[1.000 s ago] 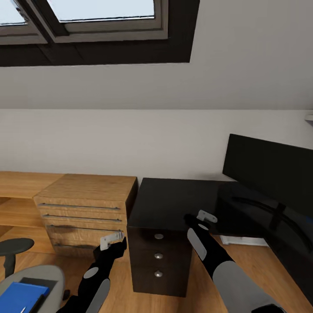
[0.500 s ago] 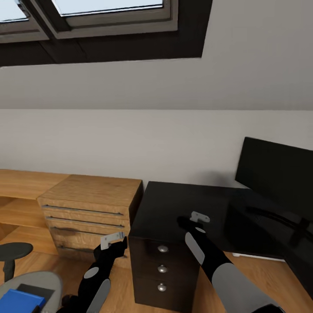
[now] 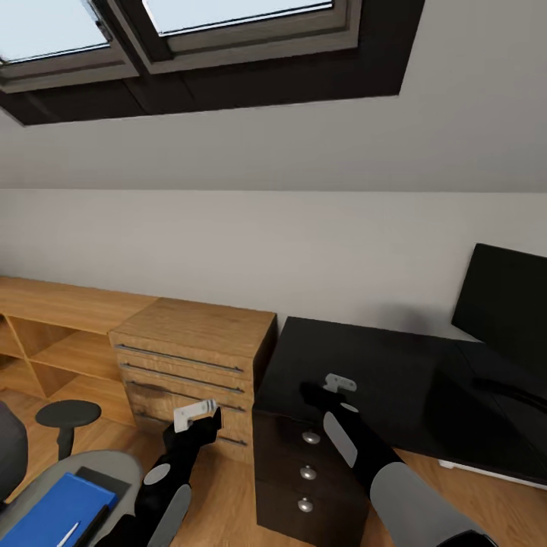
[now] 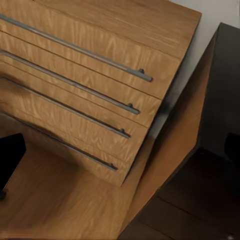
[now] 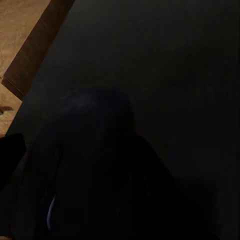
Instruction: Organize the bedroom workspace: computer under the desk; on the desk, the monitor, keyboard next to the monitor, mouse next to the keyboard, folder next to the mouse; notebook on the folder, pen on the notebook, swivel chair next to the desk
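While the folder (image 3: pixel 53 510) lies on the swivel chair (image 3: pixel 114 465), both tools are open and empty.

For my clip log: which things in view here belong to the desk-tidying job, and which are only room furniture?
Part of the job:
- desk
- monitor, on the desk
- swivel chair
- folder, on the chair seat
- pen, on the folder

Only furniture:
- wooden drawer chest
- low wooden shelf
- skylight windows
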You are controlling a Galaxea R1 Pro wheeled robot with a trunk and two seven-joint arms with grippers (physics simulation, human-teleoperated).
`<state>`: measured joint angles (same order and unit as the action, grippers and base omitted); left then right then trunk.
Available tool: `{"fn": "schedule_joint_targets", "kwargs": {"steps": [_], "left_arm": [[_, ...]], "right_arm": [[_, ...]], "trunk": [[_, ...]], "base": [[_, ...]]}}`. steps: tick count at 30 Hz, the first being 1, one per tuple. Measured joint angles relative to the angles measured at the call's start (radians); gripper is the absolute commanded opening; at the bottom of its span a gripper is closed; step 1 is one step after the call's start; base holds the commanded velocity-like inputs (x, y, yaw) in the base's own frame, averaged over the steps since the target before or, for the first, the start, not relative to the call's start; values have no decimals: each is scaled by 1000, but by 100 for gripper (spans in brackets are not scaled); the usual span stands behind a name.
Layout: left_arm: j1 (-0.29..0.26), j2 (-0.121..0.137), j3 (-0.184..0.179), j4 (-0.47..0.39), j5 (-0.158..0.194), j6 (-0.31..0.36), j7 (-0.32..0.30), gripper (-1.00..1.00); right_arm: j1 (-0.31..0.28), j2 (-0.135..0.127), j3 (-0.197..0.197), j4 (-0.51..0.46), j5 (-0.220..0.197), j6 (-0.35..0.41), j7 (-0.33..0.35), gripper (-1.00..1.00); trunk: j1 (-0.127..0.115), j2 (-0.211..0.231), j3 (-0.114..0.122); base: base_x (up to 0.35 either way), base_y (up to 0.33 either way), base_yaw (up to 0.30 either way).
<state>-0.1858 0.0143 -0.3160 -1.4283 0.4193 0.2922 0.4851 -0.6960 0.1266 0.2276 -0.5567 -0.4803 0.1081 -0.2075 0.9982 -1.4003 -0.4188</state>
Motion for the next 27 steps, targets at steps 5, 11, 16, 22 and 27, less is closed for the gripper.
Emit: {"fn": "schedule_joint_targets", "kwargs": {"steps": [5,11,16,22,27], "left_arm": [[0,-1,-1,0,0,0,0,100],[0,-2,-2,1,0,0,0,100],[0,-2,-4,3,0,1,0,100],[0,-2,-6,3,0,3,0,100],[0,-2,-8,3,0,4,0,100]], "right_arm": [[0,2,10,11,0,0,9,-100],[0,1,13,12,0,0,20,-100],[0,2,15,12,1,-2,20,-100],[2,4,16,13,0,-2,21,-100],[2,5,17,12,0,-2,21,-100]], "trunk": [[0,0,-3],[0,0,-6],[0,0,-8],[0,0,-8],[0,0,-8]], "base": [[0,0,262],[0,0,259],[0,0,88],[0,0,8],[27,0,0]]}}
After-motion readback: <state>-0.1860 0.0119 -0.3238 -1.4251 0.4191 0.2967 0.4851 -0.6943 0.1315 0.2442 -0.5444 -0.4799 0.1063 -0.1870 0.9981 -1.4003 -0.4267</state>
